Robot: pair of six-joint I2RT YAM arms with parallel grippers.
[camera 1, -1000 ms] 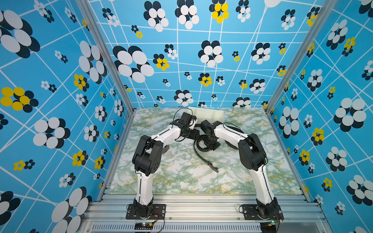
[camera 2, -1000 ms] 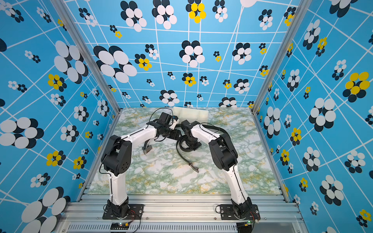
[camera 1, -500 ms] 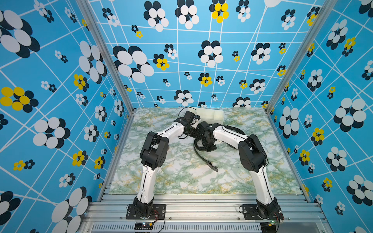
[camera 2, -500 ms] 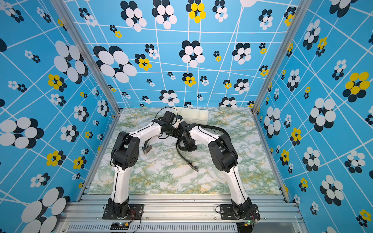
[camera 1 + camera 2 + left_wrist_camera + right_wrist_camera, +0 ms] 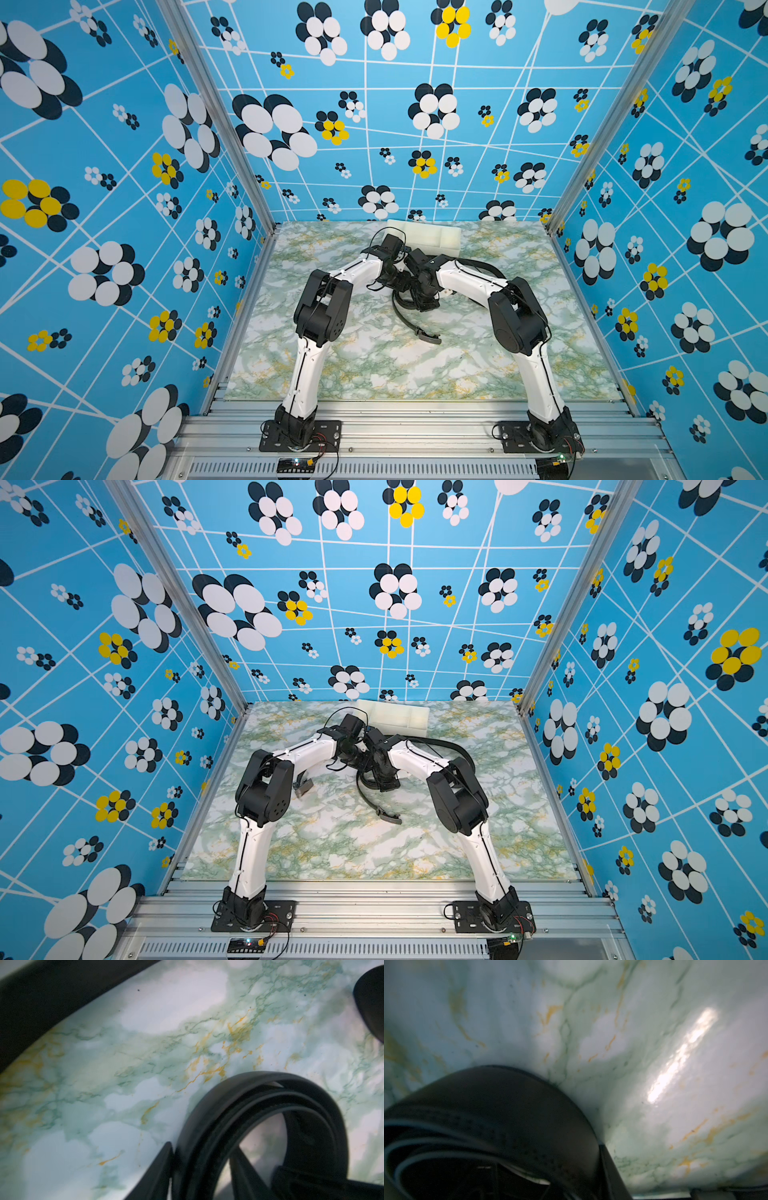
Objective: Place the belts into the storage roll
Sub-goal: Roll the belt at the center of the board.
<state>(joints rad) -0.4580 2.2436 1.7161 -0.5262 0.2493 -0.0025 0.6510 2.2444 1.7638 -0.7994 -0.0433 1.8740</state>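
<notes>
A black belt [image 5: 415, 305] lies partly wound into a loose coil at mid-table, its buckle end [image 5: 428, 336] trailing toward the front. Both grippers meet at this coil. My left gripper [image 5: 200, 1159] straddles the coil's wall, one finger [image 5: 158, 1172] outside and one inside, closing on the strap layers. My right gripper [image 5: 554, 1176] is shut on the same coil [image 5: 508, 1115], one finger [image 5: 610, 1167] pressed against its outer face. A second black strap [image 5: 440, 746] arcs behind my right forearm. The off-white storage roll [image 5: 432, 237] stands at the table's back edge, just behind the grippers.
A greyish buckle [image 5: 302, 787] lies on the marble table [image 5: 374, 365] beside my left elbow. Blue flowered walls close the left, right and back sides. An aluminium rail [image 5: 415, 419] with both arm bases runs along the front.
My left arm came down to the coil and its jaws partly closed over the coil's wall. The right gripper kept its grip and shifted and turned a little.
</notes>
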